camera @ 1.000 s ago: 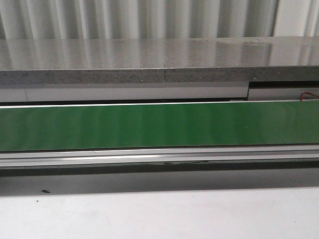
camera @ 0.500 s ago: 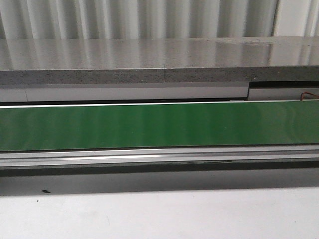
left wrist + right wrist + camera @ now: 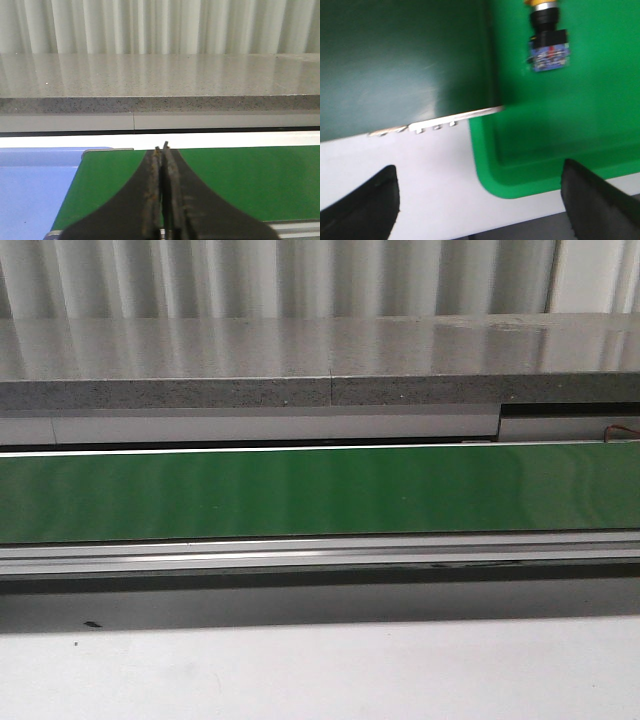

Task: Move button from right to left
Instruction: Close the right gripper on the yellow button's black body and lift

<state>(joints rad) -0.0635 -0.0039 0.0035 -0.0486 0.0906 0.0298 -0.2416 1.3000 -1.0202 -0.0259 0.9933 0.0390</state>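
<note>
From the front, a long green belt (image 3: 320, 490) runs across the view under a grey speckled ledge (image 3: 320, 390), with the white table (image 3: 320, 670) in front of it; neither arm shows here. The left claw (image 3: 161, 148) has its two fingers pressed together with nothing between them, poised over the green belt (image 3: 240, 175) beside a pale blue surface (image 3: 35, 190). The right claw (image 3: 480, 200) is spread wide and holds nothing. Beyond its fingertips the button (image 3: 548, 46) lies in a bright green tray (image 3: 560, 125), apparently on its side, though the picture is blurred.
</note>
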